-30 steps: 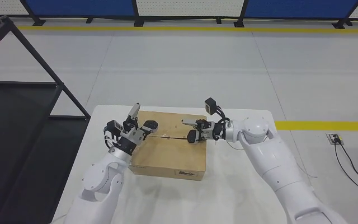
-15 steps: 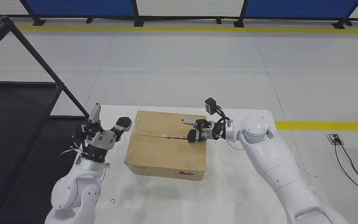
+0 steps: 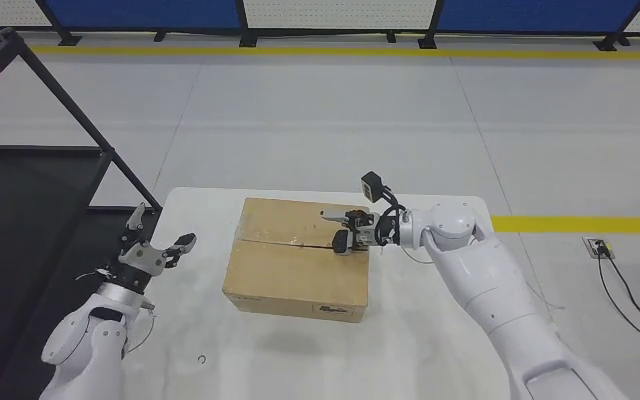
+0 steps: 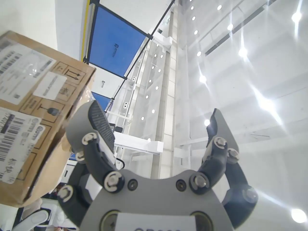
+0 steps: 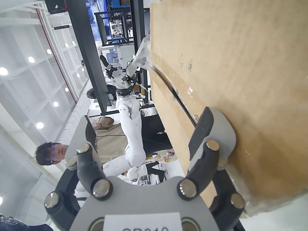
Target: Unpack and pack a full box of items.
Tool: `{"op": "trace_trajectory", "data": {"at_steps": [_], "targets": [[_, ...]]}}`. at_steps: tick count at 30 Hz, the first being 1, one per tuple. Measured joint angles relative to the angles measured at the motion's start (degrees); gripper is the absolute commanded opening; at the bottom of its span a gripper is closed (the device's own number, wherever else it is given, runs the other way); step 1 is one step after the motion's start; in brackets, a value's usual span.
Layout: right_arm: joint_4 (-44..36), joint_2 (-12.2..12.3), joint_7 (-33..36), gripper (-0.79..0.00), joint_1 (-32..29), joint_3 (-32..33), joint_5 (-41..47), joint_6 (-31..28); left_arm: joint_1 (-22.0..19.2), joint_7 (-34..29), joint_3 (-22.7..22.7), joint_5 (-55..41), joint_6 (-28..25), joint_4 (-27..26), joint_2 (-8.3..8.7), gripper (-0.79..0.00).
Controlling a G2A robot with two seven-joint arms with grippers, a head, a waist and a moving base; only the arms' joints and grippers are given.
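1. The white surface [image 3: 290,350] carries a single brown cardboard box [image 3: 300,260], which sits near its middle, towards the far side.
2. The box [image 5: 228,73] is shut. Its two top flaps meet in a dark seam [image 3: 290,243] that runs across the lid from left to right.
3. The right claw [image 3: 337,228] is at the right-hand end of that seam. It is spread wide and grips nothing. In the right wrist view, one ribbed pad [image 5: 201,131] of the right claw [image 5: 146,126] lies against the box top just beside the seam, while the other finger stands clear of the cardboard.
4. The left claw [image 3: 160,228] hangs by the left edge of the surface, well apart from the box. It points upward, is open wide and is empty. The left wrist view shows the left claw [image 4: 156,116] with both fingers spread and nothing between them.
5. The box side [image 4: 36,102] facing the left claw bears white printed labels [image 4: 49,84].
6. A scrap of clear tape [image 5: 142,56] sticks out at the far end of the seam.
7. A small dark ring [image 3: 202,359] lies on the surface in front of the box, to its left.
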Motion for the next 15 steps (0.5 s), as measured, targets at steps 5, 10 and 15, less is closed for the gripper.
{"op": "trace_trajectory", "data": {"at_steps": [5, 10, 15], "targets": [[0.22, 0.00, -0.44, 0.000, -0.40, 0.13, 0.25, -0.32, -1.95, 0.94, 3.51, 1.25, 1.30, -0.22, -0.05, 0.000], [-0.46, 0.21, -0.84, 0.000, -1.11, 0.52, 0.22, -0.34, -2.81, 5.14, 3.76, 1.42, -0.18, 1.86, -0.09, 0.000], [-1.21, 0.42, -1.00, 0.000, -1.56, 0.84, 0.05, 0.09, -3.22, 6.33, 3.73, 8.00, 0.07, 6.67, 0.65, 0.000]]}}
